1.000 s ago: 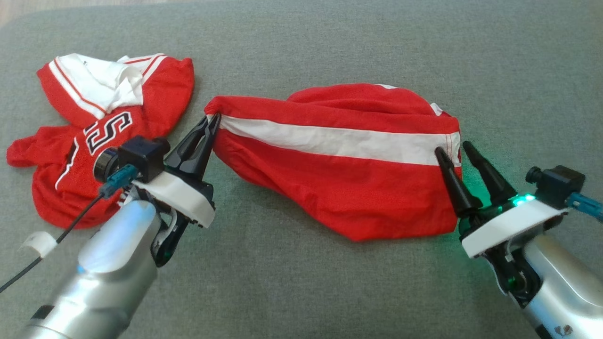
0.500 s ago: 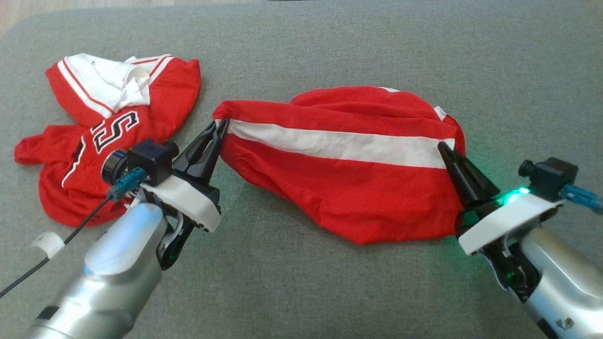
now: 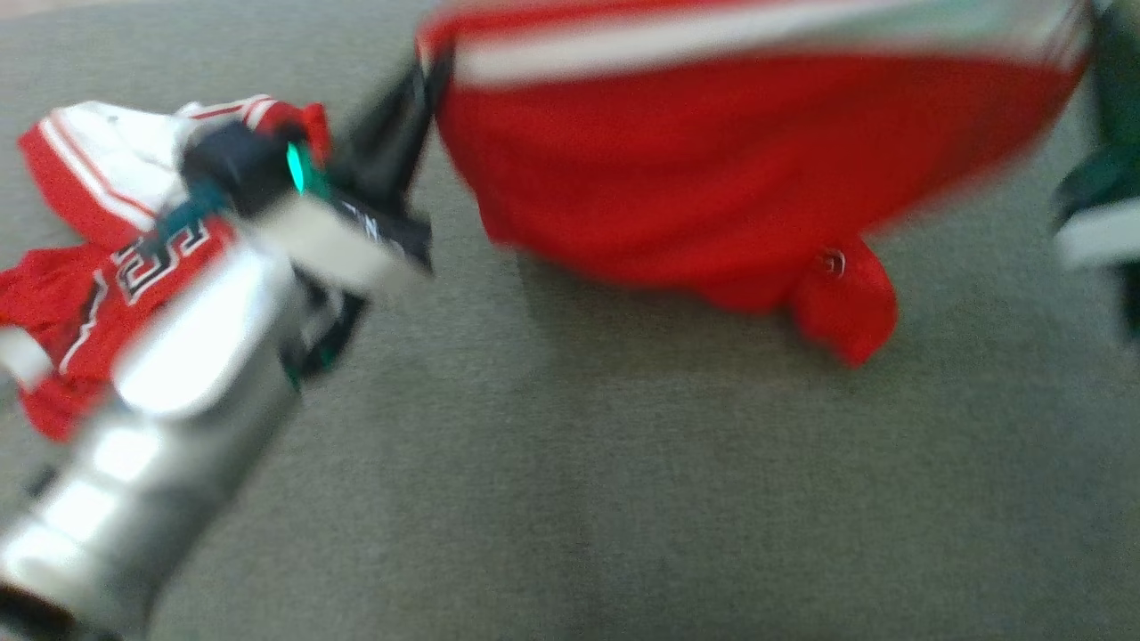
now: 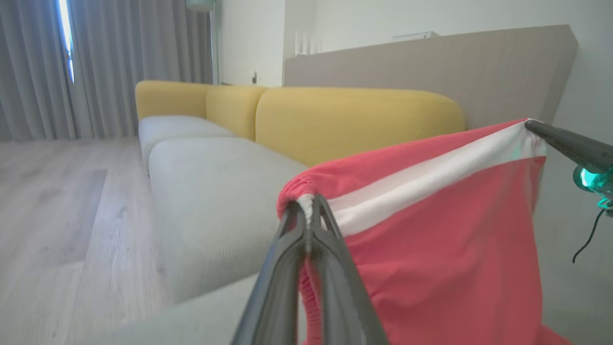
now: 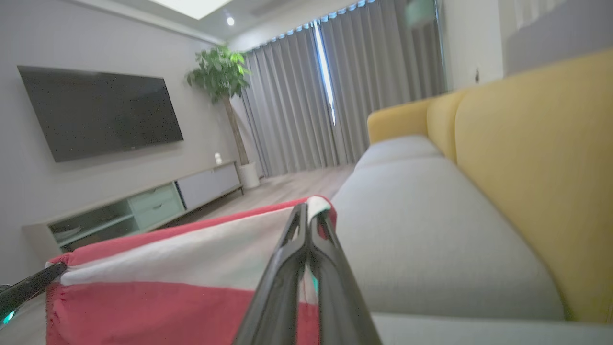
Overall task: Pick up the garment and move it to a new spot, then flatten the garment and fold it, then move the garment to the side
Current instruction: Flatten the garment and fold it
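We count two red garments: one with a white stripe, upper centre, clenched by left gripper (image 4: 307, 211) and right gripper (image 5: 310, 213); jersey (image 3: 71, 285), left edge.

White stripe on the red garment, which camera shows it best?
The left wrist view: the white stripe runs sharp and unbroken between the left gripper and the right gripper. The head view blurs it at the top edge; the right wrist view hides part behind the fingers.

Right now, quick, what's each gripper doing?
Left gripper: jaws shut on the garment.
Right gripper: jaws shut on the garment's other end.
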